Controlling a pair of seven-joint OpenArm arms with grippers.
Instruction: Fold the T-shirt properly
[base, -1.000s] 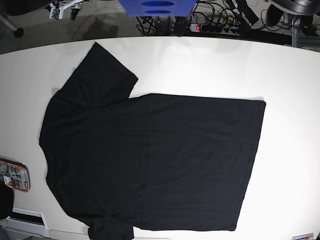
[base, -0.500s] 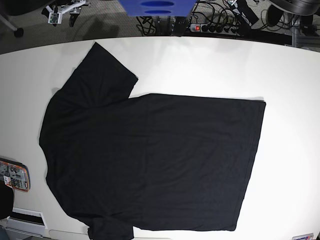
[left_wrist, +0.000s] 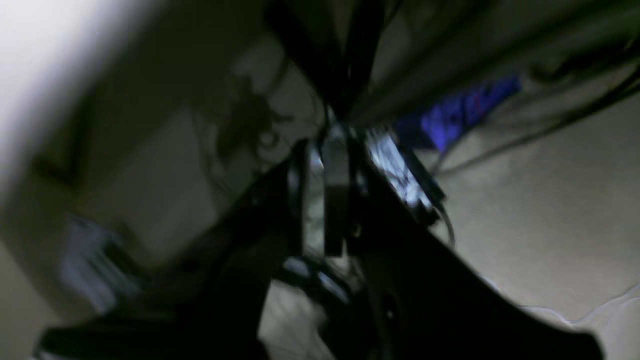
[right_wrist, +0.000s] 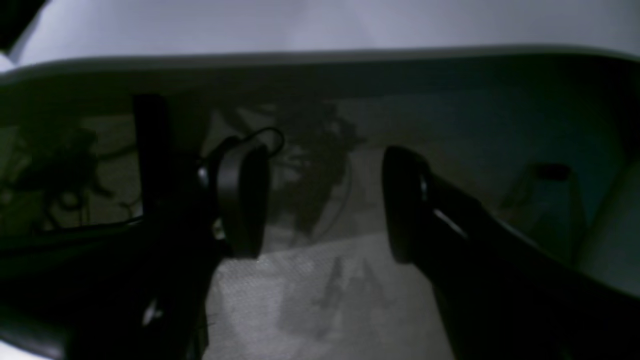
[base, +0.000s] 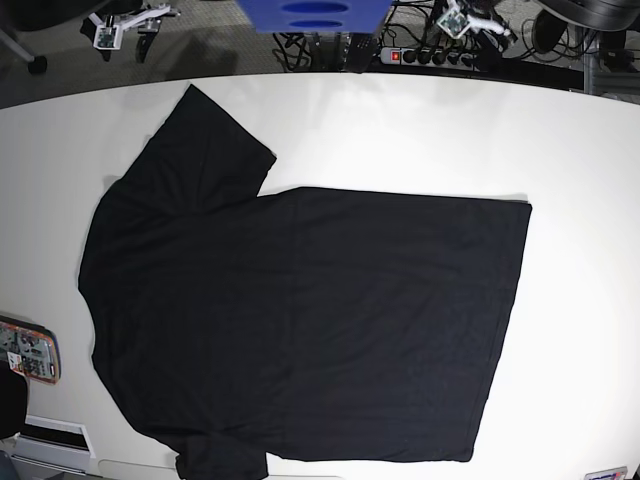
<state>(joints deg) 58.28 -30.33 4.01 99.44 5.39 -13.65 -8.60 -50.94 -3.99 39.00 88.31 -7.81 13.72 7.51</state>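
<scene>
The black T-shirt (base: 300, 320) lies spread flat on the white table (base: 400, 130), one sleeve pointing to the far left and the hem at the right. Both arms are beyond the table's far edge, away from the cloth. A piece of the right arm (base: 128, 22) shows at the top left of the base view, a piece of the left arm (base: 468, 20) at the top right. In its wrist view my right gripper (right_wrist: 322, 200) is open and empty above the floor. My left gripper (left_wrist: 325, 200) is blurred, fingers pressed together, holding nothing.
A small orange-trimmed object (base: 25, 350) lies at the table's left edge. Behind the table are a blue object (base: 310, 15), a power strip (base: 420, 55) and cables on the floor. The pale table edge (right_wrist: 320, 50) runs across the top of the right wrist view.
The left arm has come into view at the top right of the base view, and the right arm's part has shifted a little nearer the table. The T-shirt has not moved.
</scene>
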